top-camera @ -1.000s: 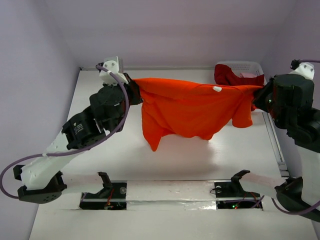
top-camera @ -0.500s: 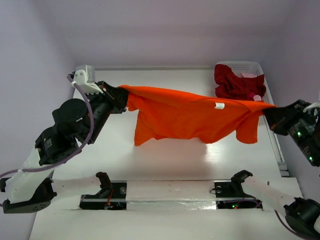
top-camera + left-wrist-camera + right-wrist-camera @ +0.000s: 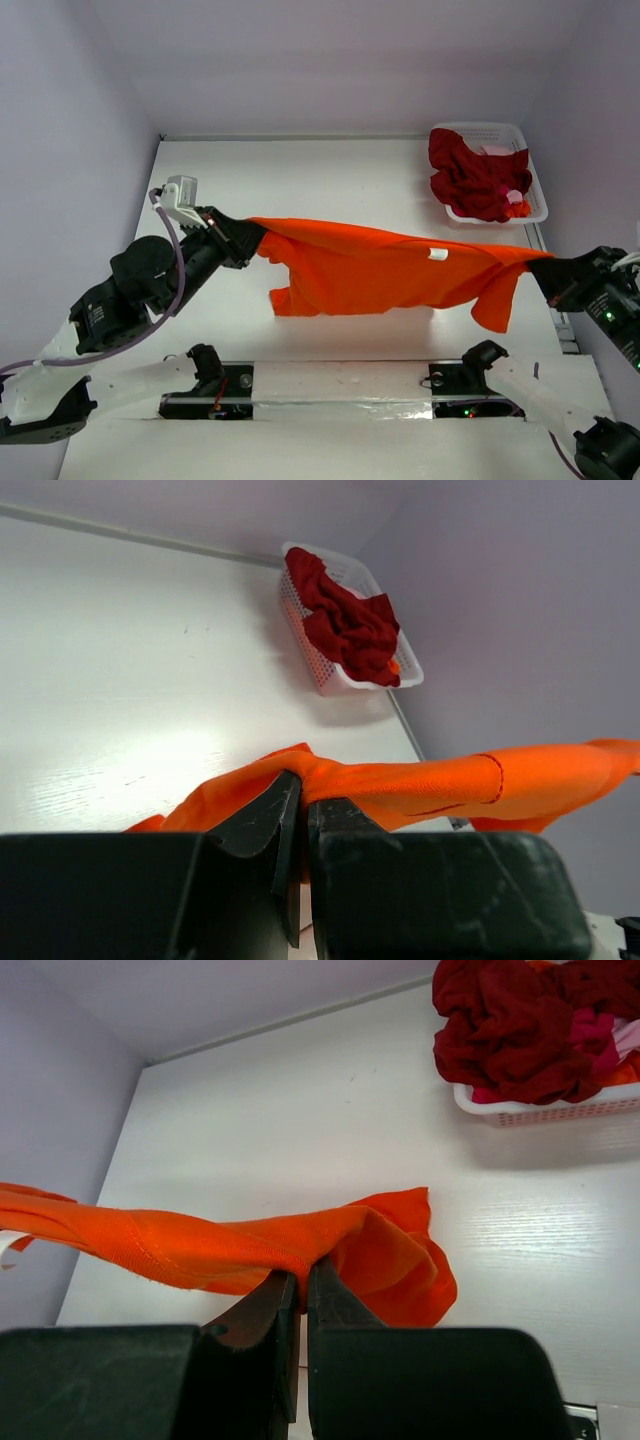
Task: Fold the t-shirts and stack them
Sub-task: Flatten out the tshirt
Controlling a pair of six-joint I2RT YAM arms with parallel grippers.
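Orange t-shirt (image 3: pixel 370 270) taut midair; crimson t-shirt (image 3: pixel 475 180) crumpled

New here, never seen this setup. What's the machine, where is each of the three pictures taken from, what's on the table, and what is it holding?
Two robot arms are bolted at the near edge of a white table, each ending in a two-finger gripper. The wide picture comes from a fixed camera above and behind the arms. The other two come from a camera on each wrist, looking out past that arm's own black fingers.

The left gripper and the right gripper are each shut on one end of an orange t-shirt, which hangs stretched between them. The wrist views show the jaws pinching the orange cloth.

At the far right of the table stands a white basket holding a crumpled dark red shirt and a bit of pink cloth.
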